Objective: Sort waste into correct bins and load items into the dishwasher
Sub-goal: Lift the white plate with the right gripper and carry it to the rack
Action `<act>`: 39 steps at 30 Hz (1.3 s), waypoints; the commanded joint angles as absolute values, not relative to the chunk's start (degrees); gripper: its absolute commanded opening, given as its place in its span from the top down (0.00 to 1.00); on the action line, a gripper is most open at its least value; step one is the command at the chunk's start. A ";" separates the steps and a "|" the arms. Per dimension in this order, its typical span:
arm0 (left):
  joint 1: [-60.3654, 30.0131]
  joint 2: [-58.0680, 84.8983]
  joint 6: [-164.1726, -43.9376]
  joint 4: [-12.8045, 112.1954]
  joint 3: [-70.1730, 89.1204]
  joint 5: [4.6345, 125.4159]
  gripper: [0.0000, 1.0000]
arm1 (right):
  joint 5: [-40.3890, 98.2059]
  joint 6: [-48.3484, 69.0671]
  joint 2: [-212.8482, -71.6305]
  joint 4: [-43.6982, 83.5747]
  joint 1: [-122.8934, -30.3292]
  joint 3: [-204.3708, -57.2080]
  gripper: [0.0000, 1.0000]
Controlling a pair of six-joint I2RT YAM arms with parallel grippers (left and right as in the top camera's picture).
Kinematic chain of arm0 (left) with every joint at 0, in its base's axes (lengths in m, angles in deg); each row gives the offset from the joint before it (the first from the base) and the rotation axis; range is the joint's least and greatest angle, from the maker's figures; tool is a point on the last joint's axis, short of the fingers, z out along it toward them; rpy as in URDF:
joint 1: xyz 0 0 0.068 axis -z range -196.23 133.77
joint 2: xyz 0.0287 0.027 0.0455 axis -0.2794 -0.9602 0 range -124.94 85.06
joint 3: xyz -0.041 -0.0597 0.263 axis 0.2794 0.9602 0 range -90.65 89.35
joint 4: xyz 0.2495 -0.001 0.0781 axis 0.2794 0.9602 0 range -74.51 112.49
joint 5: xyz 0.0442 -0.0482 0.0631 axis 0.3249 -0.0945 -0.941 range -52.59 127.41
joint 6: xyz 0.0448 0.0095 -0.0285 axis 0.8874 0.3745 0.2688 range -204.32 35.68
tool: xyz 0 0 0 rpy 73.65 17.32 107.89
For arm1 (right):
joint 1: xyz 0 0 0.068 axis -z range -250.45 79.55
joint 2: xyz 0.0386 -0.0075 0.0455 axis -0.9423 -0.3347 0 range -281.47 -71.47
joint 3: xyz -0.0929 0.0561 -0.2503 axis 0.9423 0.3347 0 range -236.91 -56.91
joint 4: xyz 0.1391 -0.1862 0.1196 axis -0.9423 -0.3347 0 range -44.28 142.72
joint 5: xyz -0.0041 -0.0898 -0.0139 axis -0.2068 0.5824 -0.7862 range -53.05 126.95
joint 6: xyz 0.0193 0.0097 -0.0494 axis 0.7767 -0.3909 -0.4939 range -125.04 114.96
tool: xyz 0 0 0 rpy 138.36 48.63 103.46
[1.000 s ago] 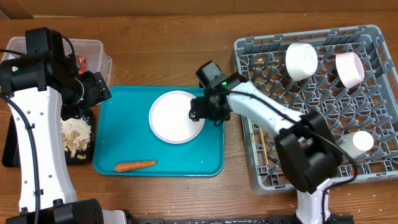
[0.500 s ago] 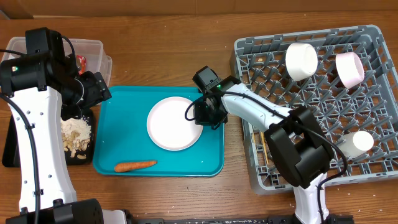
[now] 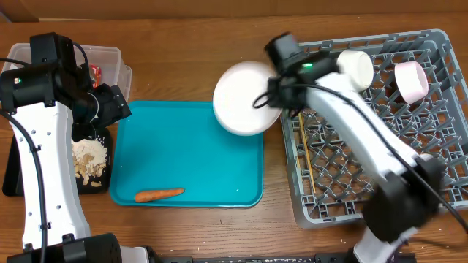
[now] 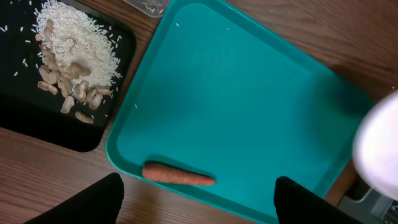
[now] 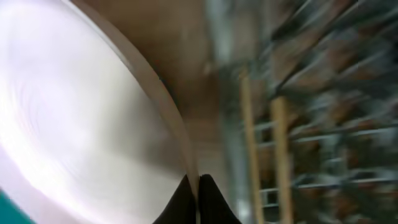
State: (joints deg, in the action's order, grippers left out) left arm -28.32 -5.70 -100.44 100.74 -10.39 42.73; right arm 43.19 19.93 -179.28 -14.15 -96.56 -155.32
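Brown wooden table (image 3: 190, 44) carries everything, and at its far left the clear tub (image 3: 110, 58) holds the red wrapper (image 3: 93, 71), with the black tray (image 3: 14, 168) below it bearing the pale food scraps (image 3: 89, 159). Above that corner the left gripper (image 4: 205, 199) hangs with its fingers spread wide and nothing between them. Next comes the teal tray (image 3: 190, 161), bare except for the carrot (image 3: 159, 194) lying near its front edge. At the tray's upper right corner the white plate (image 3: 245, 97) is up off the surface and tilted, overlapping the left wall of the grey dish rack (image 3: 439, 44). The right gripper (image 5: 198, 199) is closed on the plate's rim, its fingertips pinching the edge. Inside the rack the chopsticks (image 3: 307, 161) lie along the left side, with the white bowl (image 3: 355, 69) and the pinkish bowl (image 3: 411, 80) at the back. The step in hand looks like loading the plate. The next move calls for carrying it over the rack wall, standing it on edge between pegs clear of the chopsticks, and only then letting go, while the carrot waits for a bin
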 commanded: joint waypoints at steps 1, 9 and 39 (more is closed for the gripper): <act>-28.45 -5.57 -99.54 100.55 -10.88 43.19 0.21 | 70.53 18.64 -167.43 -15.90 -95.97 -158.10 0.96; -28.45 -5.57 -99.54 100.55 -10.88 43.19 0.21 | 107.34 41.90 -164.39 -31.06 -95.97 -156.64 0.96; -28.45 -5.57 -99.54 100.76 -10.88 43.21 0.21 | 94.21 48.67 -164.87 -22.15 -98.74 -135.67 0.96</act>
